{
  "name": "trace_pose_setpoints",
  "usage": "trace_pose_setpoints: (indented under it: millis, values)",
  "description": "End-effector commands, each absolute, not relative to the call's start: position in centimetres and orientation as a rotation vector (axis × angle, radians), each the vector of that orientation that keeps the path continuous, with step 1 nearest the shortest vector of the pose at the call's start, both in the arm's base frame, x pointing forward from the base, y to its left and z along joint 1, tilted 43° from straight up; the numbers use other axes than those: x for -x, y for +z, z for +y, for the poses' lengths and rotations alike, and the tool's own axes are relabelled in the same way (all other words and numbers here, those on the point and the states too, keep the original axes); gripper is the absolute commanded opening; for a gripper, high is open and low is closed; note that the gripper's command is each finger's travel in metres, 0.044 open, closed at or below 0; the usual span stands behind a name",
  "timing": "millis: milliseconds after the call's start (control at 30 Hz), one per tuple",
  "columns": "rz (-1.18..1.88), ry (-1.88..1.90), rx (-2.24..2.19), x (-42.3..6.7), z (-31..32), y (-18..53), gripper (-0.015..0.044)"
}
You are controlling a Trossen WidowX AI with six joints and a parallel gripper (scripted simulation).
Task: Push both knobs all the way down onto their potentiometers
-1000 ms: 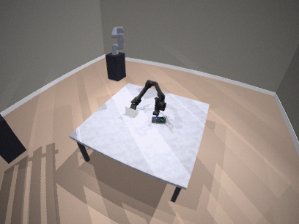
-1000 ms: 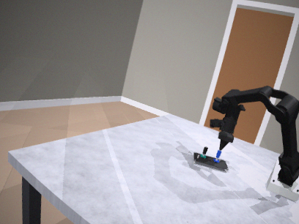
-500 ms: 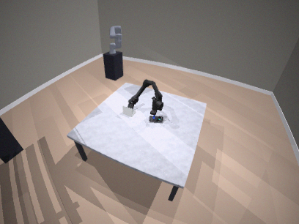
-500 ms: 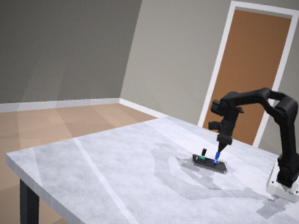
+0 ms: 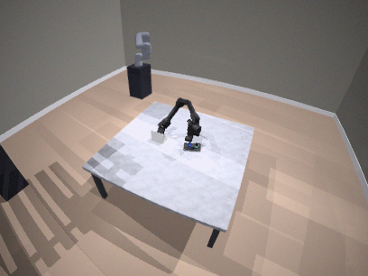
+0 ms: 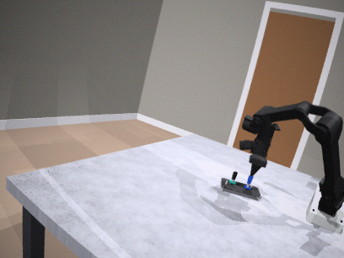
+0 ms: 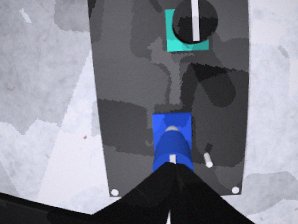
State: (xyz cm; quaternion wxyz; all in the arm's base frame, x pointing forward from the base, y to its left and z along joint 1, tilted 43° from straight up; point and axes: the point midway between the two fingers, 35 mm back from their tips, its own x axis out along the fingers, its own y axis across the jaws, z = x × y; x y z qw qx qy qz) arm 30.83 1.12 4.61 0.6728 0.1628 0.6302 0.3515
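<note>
A dark circuit board point(image 7: 127, 90) point(image 6: 253, 194) point(image 5: 198, 149) lies on the white table. A black knob with a white line point(image 7: 194, 19) point(image 6: 234, 174) sits on a teal potentiometer point(image 7: 170, 40) at the board's far end. A blue knob point(image 7: 173, 147) point(image 6: 249, 180) point(image 5: 195, 145) stands on a blue potentiometer point(image 7: 161, 123) at the near end. My gripper point(image 7: 173, 172) point(image 6: 251, 173) is shut, and its closed fingertips rest on top of the blue knob. It holds nothing.
The arm's white base point(image 5: 158, 136) point(image 6: 324, 219) stands on the table point(image 5: 180, 180) beside the board. A dark pedestal point(image 5: 139, 80) with a grey figure stands on the floor at the back. A brown door point(image 6: 287, 80) is behind the arm.
</note>
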Motion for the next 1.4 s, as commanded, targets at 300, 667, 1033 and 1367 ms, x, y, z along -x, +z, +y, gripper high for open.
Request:
trace_pose_setpoints:
  millis: [300, 667, 1033, 1367]
  values:
    - [1.417, 0.791, -0.37, -30.85, 1.37, 4.37, 0.0]
    - [1.417, 0.791, -0.371, -30.83, 1.6, 4.13, 0.0]
    - [1.417, 0.791, -0.371, -30.83, 1.65, 4.07, 0.0]
    - [1.417, 0.791, -0.371, -30.83, 1.78, 3.94, 0.0]
